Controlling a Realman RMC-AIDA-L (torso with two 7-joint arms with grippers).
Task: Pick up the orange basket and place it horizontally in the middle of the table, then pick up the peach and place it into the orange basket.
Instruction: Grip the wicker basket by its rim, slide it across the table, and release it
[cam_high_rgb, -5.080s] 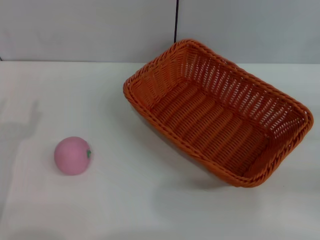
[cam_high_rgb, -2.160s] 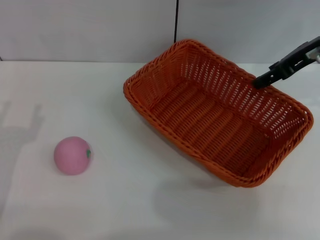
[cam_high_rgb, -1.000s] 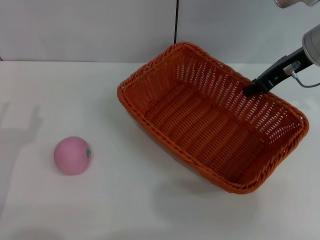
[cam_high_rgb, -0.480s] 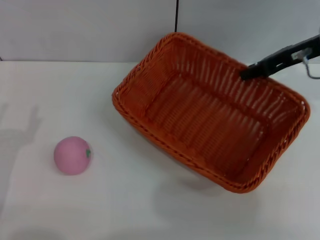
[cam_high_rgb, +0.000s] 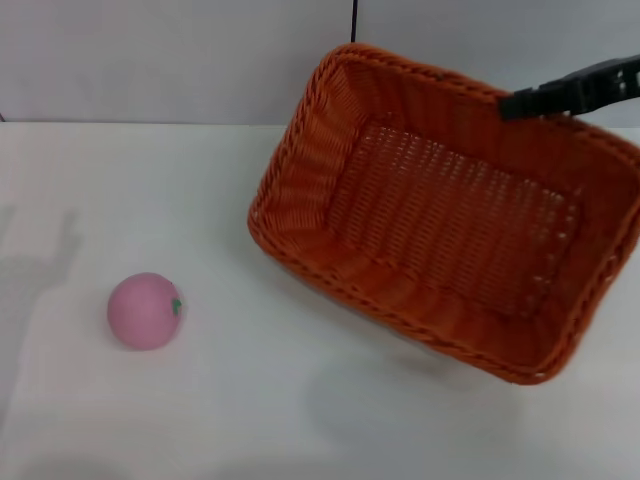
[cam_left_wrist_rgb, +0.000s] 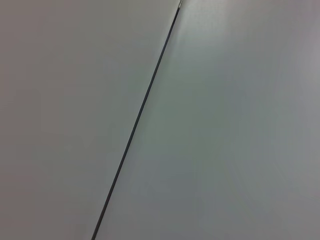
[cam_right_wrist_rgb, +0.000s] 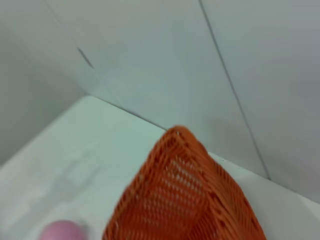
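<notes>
Head view shows the orange basket (cam_high_rgb: 455, 215) lifted and tipped, its opening turned toward the camera and its far rim raised against the wall (cam_high_rgb: 150, 60). Half a second ago it sat lower and flatter, and five seconds ago it rested flat on the table (cam_high_rgb: 150, 410) with no arm in sight. The right gripper (cam_high_rgb: 515, 103) has since come in from the right edge, and its dark fingers are now clamped on the basket's far rim; the near rim looks clear of the white top, with a faint shadow beneath it.

The peach (cam_high_rgb: 146, 311) lies on the table's left part, well apart from the basket, in the same spot as in every earlier frame, its green stem mark facing right.

From the right wrist camera, a corner of the orange basket (cam_right_wrist_rgb: 185, 200) rises close to the lens, with the peach (cam_right_wrist_rgb: 61, 232) small beyond it.

The left wrist camera sees only the wall and a dark seam (cam_left_wrist_rgb: 137, 120), and the left gripper does not show. No writing or labels can be read anywhere.
</notes>
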